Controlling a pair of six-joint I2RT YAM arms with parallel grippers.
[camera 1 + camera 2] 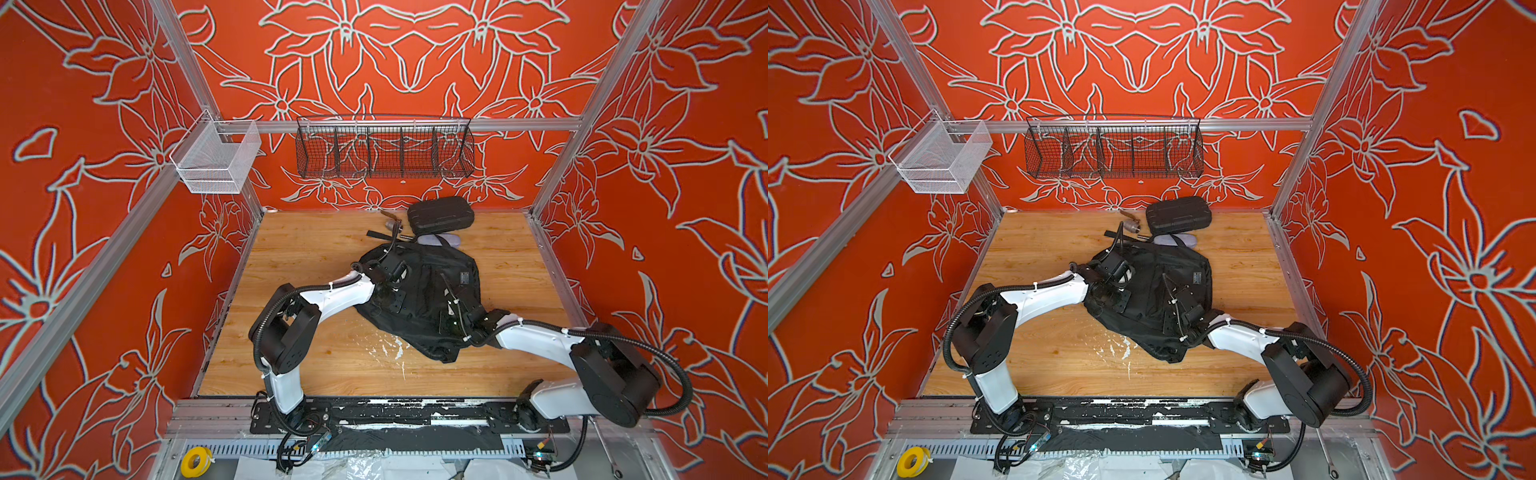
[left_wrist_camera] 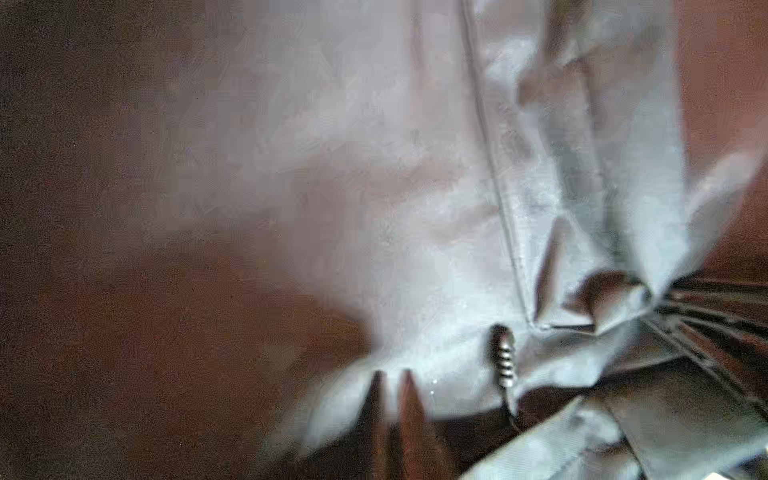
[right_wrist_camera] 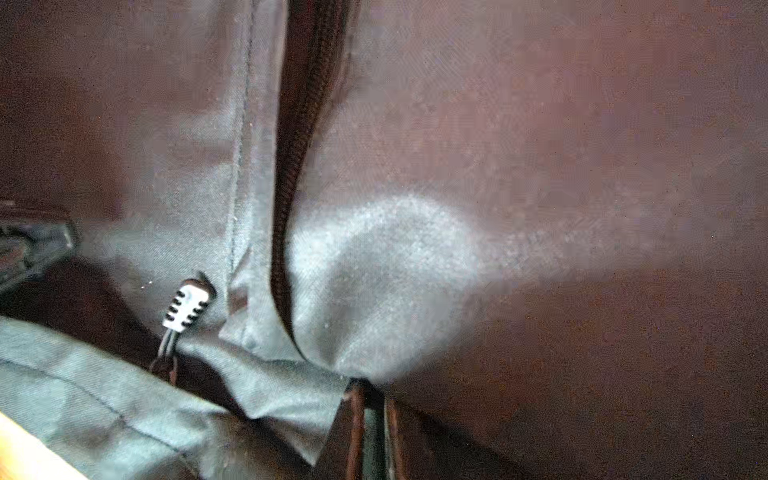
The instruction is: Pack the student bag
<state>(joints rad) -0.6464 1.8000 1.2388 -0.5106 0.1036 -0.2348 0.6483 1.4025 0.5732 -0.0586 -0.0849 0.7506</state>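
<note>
We take the student bag (image 1: 428, 270) as our landmark. It lies slumped on the worktop (image 1: 311, 257), about midway across it, front face up.

At the bag's left part, the left pincer (image 2: 392, 395) shows in its wrist view as two dark tips set close together with a narrow slot between them, right against the pale-lit cloth. The view is blurred there, so we cannot tell whether any cloth is caught in the slot. Just beside the tips hangs a ribbed zip pull (image 2: 503, 357) on its cord.

At the bag's right part, the right pincer (image 3: 374, 415) is nearly closed, with a fold of bag cloth between its fingers (image 3: 355, 415). The cloth gathers into creases that run to that spot. The same zip pull (image 3: 187, 307) hangs near the grip, and a dark zipper line (image 3: 299, 166) runs down to the pinched fold.

Only the right wrist view shows the zipper's teeth; the left wrist view shows just a stitched seam. In both top views the tips are lost, black against black. These views do show both arms reaching onto the bag, its label patch (image 1: 464, 276) near the right edge, and a ribbed case (image 1: 440, 215) just beyond the bag's far edge.
</note>
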